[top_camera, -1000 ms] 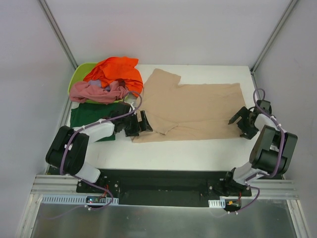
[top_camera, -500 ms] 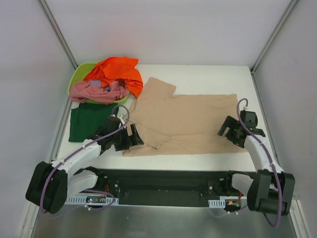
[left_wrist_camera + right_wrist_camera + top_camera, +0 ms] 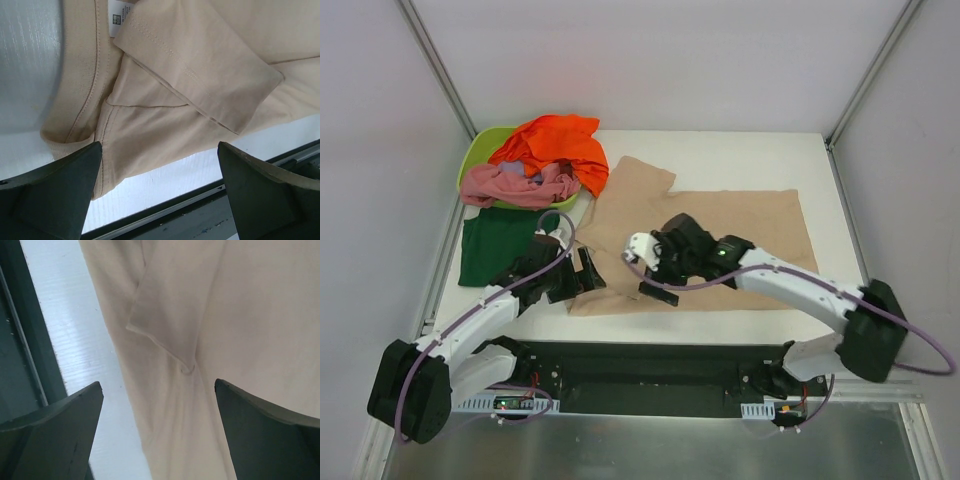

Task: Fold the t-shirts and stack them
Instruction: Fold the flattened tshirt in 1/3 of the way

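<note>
The table carries the beige shirt, spread flat so its edges can be reached for folding. The other shirts wait to its left:

- The dark green shirt lies flat just beside it.
- The orange shirt and pink shirt are heaped on the lime tub, beyond the green one.

The left gripper is at the beige shirt's near-left corner, by the collar. The right gripper hangs over its near edge. Both have jaws spread wide and hold nothing. Each frames the turned-in sleeve, probably to pinch it.
</note>
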You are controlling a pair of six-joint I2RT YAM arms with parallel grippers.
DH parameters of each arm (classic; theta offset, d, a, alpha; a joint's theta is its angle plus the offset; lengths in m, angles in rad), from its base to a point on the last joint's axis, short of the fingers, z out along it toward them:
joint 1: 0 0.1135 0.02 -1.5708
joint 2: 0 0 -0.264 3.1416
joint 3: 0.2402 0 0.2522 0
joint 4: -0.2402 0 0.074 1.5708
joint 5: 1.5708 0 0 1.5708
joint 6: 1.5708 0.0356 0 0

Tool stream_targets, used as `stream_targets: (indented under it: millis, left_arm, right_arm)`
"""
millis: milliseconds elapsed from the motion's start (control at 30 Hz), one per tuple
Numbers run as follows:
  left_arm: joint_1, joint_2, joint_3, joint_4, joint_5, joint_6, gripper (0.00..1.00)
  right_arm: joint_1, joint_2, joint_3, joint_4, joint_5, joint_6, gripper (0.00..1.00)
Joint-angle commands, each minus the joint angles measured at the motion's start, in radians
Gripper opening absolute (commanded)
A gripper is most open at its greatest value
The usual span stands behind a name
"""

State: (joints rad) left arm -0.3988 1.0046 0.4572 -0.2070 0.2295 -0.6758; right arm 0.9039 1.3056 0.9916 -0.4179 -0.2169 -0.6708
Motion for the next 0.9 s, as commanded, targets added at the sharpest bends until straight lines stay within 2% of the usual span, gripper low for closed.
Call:
stream_targets:
  millis: [0, 100, 267, 500, 600, 700, 833, 867]
  left_arm:
    - [0.0, -0.057, -0.025, 0.012, 0.008, -0.025, 0.99]
    - [0.0, -0.058, -0.041, 0.012, 0.008, -0.028, 0.99]
    - [0.0, -0.032, -0.052, 0.015, 0.021, -0.019, 0.99]
    - [0.0, 0.019, -0.054, 0.015, 0.034, -0.001, 0.99]
    - [0.0, 0.032, -0.057, 0.015, 0.034, 0.005, 0.99]
    - [0.0, 0.042, -0.058, 0.017, 0.036, 0.004, 0.99]
    - [0.0, 0.043, -0.057, 0.014, 0.033, 0.01, 0.99]
    - [0.0, 0.043, -0.055, 0.012, 0.031, 0.013, 0.99]
  right_arm:
    - [0.079, 0.234, 0.155, -0.105, 0.037, -0.294, 0.96]
    - [0.09, 0.349, 0.223, -0.073, -0.024, -0.334, 0.96]
    - [0.107, 0.438, 0.272, -0.032, -0.085, -0.371, 0.99]
    - [0.127, 0.541, 0.323, -0.082, -0.058, -0.4, 0.95]
    - [0.127, 0.56, 0.337, -0.093, -0.038, -0.398, 0.91]
    - [0.128, 0.569, 0.34, -0.093, -0.035, -0.397, 0.81]
    - [0.127, 0.595, 0.351, -0.104, 0.0, -0.389, 0.77]
    - [0.128, 0.6, 0.351, -0.107, 0.01, -0.389, 0.72]
